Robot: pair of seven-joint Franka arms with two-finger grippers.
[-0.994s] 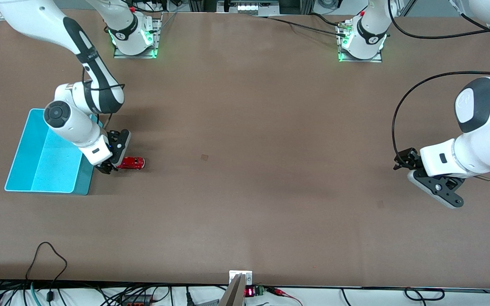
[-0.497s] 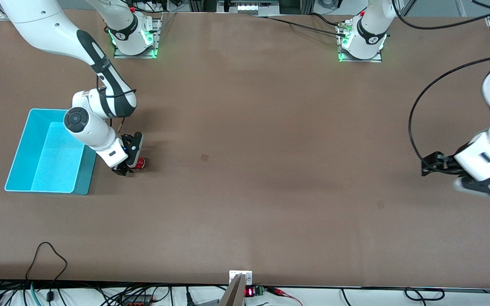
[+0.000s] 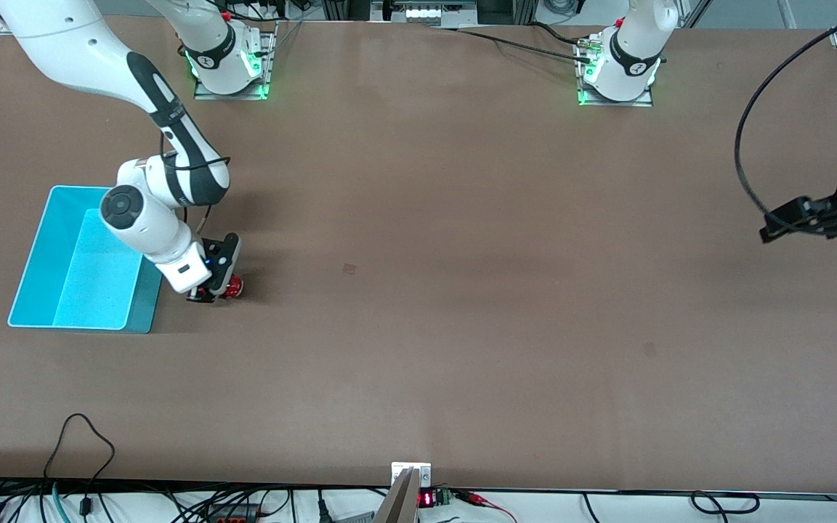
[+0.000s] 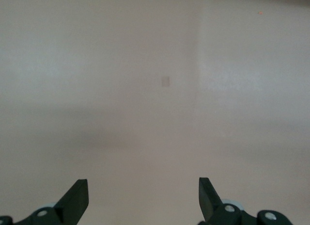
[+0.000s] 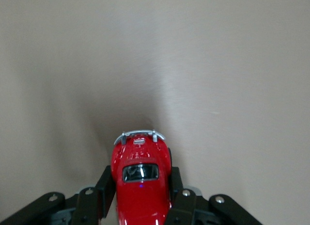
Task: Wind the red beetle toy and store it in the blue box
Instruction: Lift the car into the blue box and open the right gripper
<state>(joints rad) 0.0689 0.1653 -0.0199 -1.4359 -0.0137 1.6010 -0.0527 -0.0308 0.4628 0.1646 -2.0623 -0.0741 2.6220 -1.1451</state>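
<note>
Tabletop (image 3: 462,327) of brown board carries the blue box (image 3: 41,261), open-topped, near the edge at the right arm's end. Just beside the box, the right gripper (image 5: 140,198) pinches the red beetle toy (image 5: 140,179) by its flanks (silvery bumper poking out). The left gripper (image 4: 143,198), jaws spread, hangs high over the bare tabletop at the left arm's end.
</note>
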